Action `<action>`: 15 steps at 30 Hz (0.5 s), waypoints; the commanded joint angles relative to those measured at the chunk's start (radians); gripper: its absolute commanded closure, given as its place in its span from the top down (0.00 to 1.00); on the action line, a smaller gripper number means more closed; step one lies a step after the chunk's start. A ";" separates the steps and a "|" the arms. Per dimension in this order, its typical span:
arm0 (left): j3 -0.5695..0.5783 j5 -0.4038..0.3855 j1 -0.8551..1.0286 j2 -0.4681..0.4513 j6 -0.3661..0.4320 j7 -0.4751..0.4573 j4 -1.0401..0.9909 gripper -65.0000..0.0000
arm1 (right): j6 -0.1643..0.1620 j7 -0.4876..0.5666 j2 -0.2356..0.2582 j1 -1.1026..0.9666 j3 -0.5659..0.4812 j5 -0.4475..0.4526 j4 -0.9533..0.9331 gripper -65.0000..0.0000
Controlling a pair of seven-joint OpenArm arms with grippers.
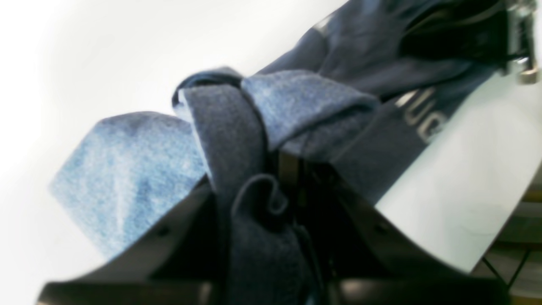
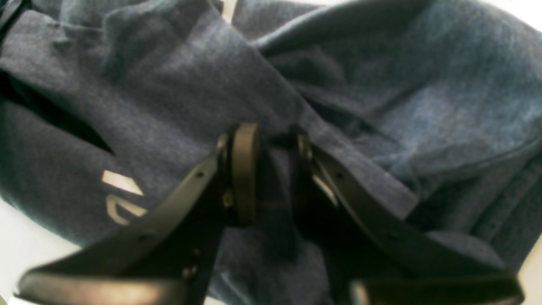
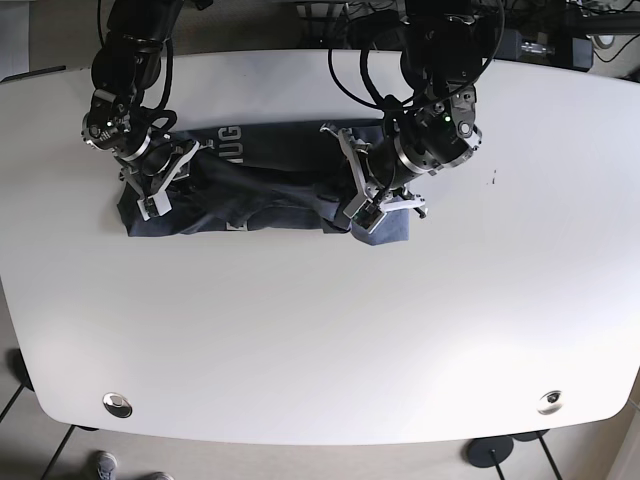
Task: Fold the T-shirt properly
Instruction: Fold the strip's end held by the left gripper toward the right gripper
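White table (image 3: pixel 300 330) bears a bunched navy T-shirt (image 3: pixel 250 200), pinched by both left end effector (image 1: pixel 288 169) and right end effector (image 2: pixel 271 169).

The dark navy T-shirt (image 3: pixel 255 195) with pale lettering lies bunched in a long, wrinkled band across the far part of the white table (image 3: pixel 320 340).

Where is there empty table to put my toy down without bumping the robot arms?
The wide white table in front of the T-shirt is bare, and so is the patch beyond the left gripper on the base view's right. It is crowded along the shirt, where left and right gripper both pinch cloth.
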 commanded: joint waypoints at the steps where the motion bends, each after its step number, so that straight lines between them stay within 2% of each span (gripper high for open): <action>1: 0.023 -0.025 -0.044 0.005 -0.001 -0.021 -0.023 0.00 | 0.002 0.011 0.008 0.013 0.002 0.008 0.016 0.19; 3: 0.089 -0.023 -0.062 0.005 0.006 -0.021 -0.115 0.00 | 0.002 0.011 0.008 0.013 0.002 0.008 0.016 0.19; 6: 0.130 -0.022 -0.085 0.005 0.049 -0.021 -0.198 0.00 | 0.002 0.011 0.008 0.013 0.002 0.008 0.016 0.19; 7: 0.144 -0.022 -0.088 0.005 0.061 -0.021 -0.220 0.06 | 0.002 0.011 0.008 0.013 0.000 0.008 0.016 0.19; 8: 0.159 -0.022 -0.088 0.005 0.093 -0.021 -0.237 0.22 | 0.002 0.011 0.008 0.013 0.000 0.008 0.016 0.19; 9: 0.167 -0.022 -0.088 0.005 0.124 -0.021 -0.234 0.32 | 0.002 0.011 0.008 0.013 0.000 0.008 0.016 0.19; 11: 0.185 -0.022 -0.087 0.005 0.207 -0.021 -0.207 0.47 | 0.002 0.011 0.008 0.013 0.000 0.008 0.016 0.19; 12: 0.215 -0.023 -0.087 0.005 0.253 -0.021 -0.184 0.53 | 0.002 0.011 0.008 0.013 0.000 0.008 0.016 0.19; 15: 0.325 -0.023 -0.085 0.005 0.262 -0.021 -0.123 0.53 | 0.002 0.011 0.002 0.013 0.000 0.008 0.014 0.19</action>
